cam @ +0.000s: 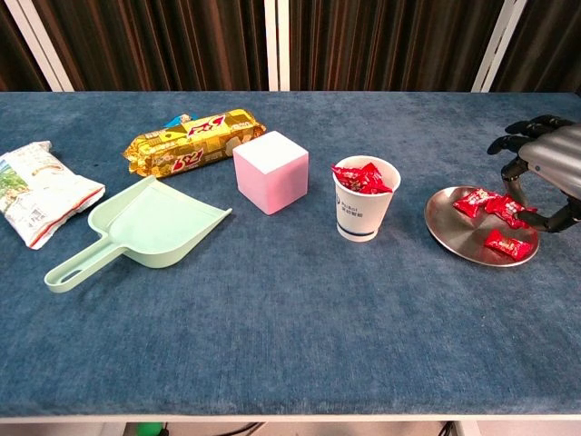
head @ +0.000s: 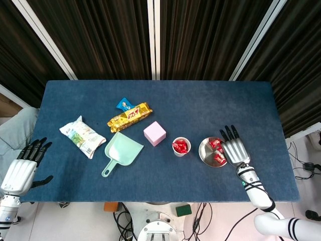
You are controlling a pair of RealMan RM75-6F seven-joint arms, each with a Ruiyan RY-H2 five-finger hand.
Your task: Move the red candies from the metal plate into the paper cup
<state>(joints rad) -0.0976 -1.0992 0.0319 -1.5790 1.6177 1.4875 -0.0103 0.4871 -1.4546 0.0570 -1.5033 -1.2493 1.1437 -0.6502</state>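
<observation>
Partly done, by the look of it: several red candies (cam: 501, 221) left on the plate (cam: 454, 232), others already heaped in the cup (cam: 361, 214) just left of it. Right hand (cam: 543, 171) poised over the plate's far right edge, fingers half-closed and curled down, closing on a red candy. Left hand (head: 26, 163) hanging off the worktop's (head: 200, 108) near left corner, released and idle. Further left: pink cube (cam: 270, 171), green scoop (cam: 150, 227), snack packs (cam: 195, 139), all untouched by either hand.
</observation>
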